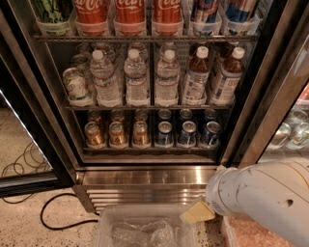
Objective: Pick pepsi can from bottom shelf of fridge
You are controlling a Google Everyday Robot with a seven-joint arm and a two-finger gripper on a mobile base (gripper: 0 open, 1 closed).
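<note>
The fridge point(46, 116) stands open in front of me. Its bottom shelf point(149, 150) holds several dark-blue pepsi cans on the right half, with the front row at left point(164, 134), middle point(187, 133) and right point(211, 133). Gold-brown cans point(118, 134) fill the left half. My white arm point(260, 193) comes in from the lower right. Its gripper point(198, 212) shows as a pale yellow tip low in front of the fridge's steel base point(145, 176), well below and apart from the cans.
Water and tea bottles point(136, 77) fill the middle rack, and red Coca-Cola cans point(129, 12) stand above. A clear plastic bin point(145, 230) sits on the floor under the gripper. A black cable point(53, 219) lies at lower left. A door frame point(282, 91) slants along the right.
</note>
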